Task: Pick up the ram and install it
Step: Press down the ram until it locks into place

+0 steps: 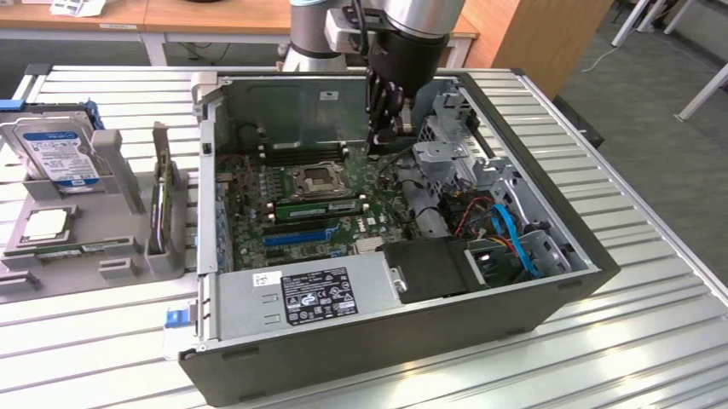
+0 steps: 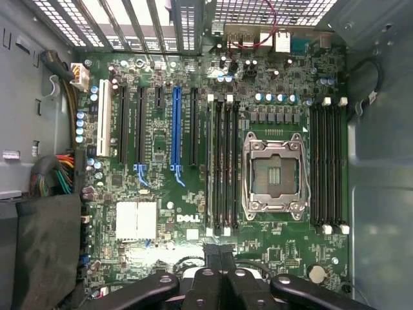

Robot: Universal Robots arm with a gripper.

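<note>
Green ram [image 1: 320, 207]: sitting edge-up in a slot just beside the socket [image 1: 315, 179], inside the case [image 1: 376, 341].
Second ram [image 1: 85, 249]: lying on the grey tray [image 1: 108, 271] at the exterior view's left, on the counter [image 1: 637, 324].
My fingers [image 1: 381, 143]: I am holding them closed on nothing, hovering over the board [image 2: 284, 252], apart from both rams.

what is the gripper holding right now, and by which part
Nothing, as far as shows: the fingers are shut together with no stick between them. One ram sits slotted into the motherboard.
</note>
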